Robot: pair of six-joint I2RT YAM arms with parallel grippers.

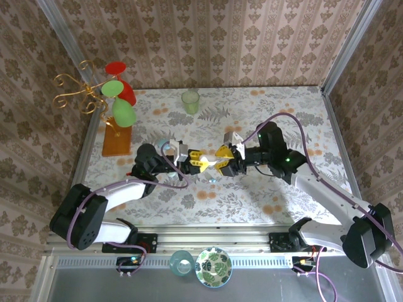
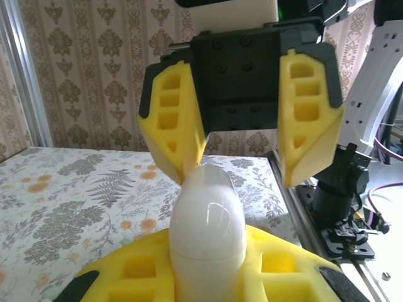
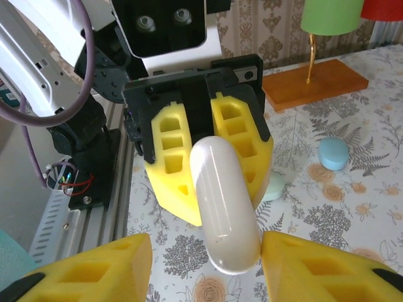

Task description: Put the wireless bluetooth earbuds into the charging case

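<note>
Patterned wallpaper (image 1: 208, 38) closes in three sides of the cell, and a leaf-printed cloth covers the desk (image 1: 283, 113). Over the middle of the desk, a little toward the near edge, the two arms meet nose to nose.

The left claw (image 2: 208, 277) is clamped on a white case (image 2: 208, 220), gripping its lower end so the rounded top sticks out toward the other arm. The right claw (image 2: 238, 173) faces it with fingers apart. From the left wrist one fingertip looks to be just at the tip of the case and the other is clear of it. From the right wrist the case sits between the fingers with a gap on the left side only.

A faint seam runs round the case just above the left claw's fingers, so the longer free part is probably the lid. Whether any earbuds are inside I cannot tell.

The shell looks hard, glossy and light, a smooth pebble with no edges to catch. I expect it to be slippery and apt to squirt out of a pinch near the rounded end. The safest hold seems to be across the broad flanks, with the base below the seam in one claw and the lid taken well down from its tip.

A blue case (image 3: 332, 154) and a pale green case (image 3: 277, 187) lie on the desk left of the middle.
</note>
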